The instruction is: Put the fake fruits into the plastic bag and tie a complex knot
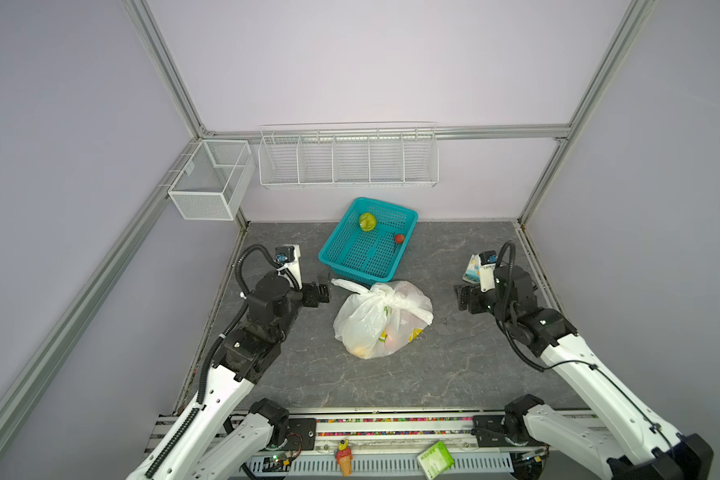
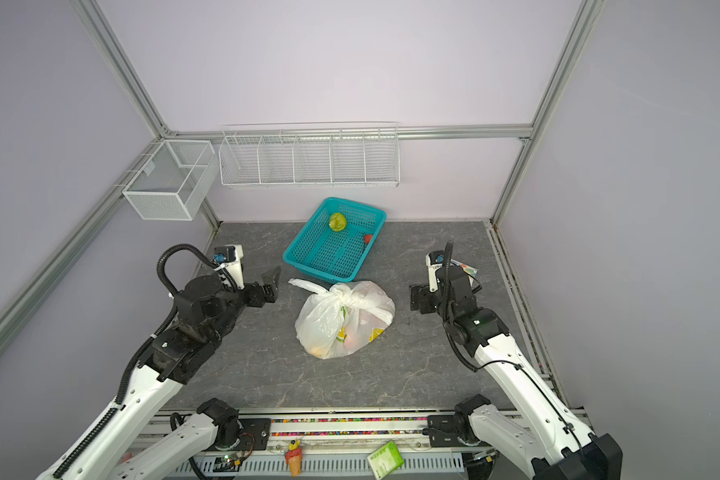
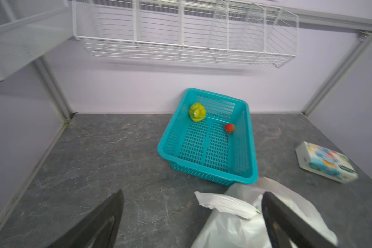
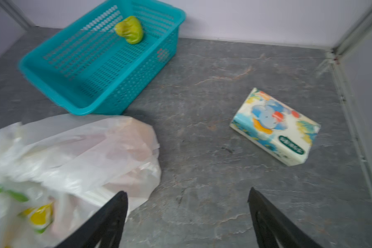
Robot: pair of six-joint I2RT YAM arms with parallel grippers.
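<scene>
Though the bag (image 1: 381, 320) sits knotted mid-table, a green fruit (image 1: 367, 221) and a red fruit (image 1: 399, 238) lie in the basket (image 1: 387, 206) just beyond it. The bag lies between the grippers. The left gripper (image 1: 323, 294) is nearer, beside the loose handle tail (image 1: 341, 284); the right gripper (image 1: 460, 297) stands farther off. Both gape wide, holding nothing. Fruits inside the bag show only as tints, and the turns of the knot (image 1: 376, 297) can't be made out.

Your left arm (image 1: 225, 386): reaches forward from the near edge, bent at the elbow, wrist turned inward.
Your left hand (image 1: 320, 294): points toward the middle, jaws spread wide, gripping nothing.
Your right arm (image 1: 578, 365): mirrors the left, bent at the elbow, wrist turned inward.
Your right hand (image 1: 460, 297): faces the left hand, well apart from it, jaws spread wide, gripping nothing.
</scene>
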